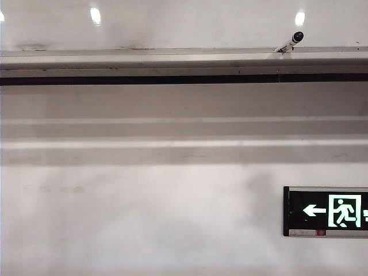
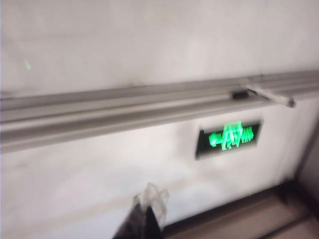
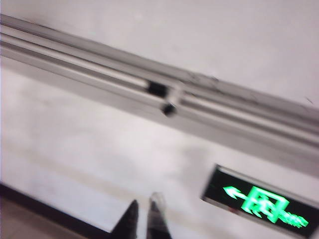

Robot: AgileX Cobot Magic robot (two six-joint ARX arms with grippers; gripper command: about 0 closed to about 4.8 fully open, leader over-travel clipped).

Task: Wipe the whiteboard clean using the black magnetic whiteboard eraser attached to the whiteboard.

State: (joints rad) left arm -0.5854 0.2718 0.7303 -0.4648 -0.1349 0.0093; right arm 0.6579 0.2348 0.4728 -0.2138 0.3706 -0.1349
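My left gripper [image 2: 147, 211] is shut and empty; my right gripper [image 3: 145, 215] is barely parted, both below the glossy white whiteboard [image 1: 184, 23], its black eraser unseen.

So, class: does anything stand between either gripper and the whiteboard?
Nothing visible does. The left gripper and right gripper hang before the wall, below the grey ledge. A marker lies on that ledge, under the whiteboard. No view shows the eraser.
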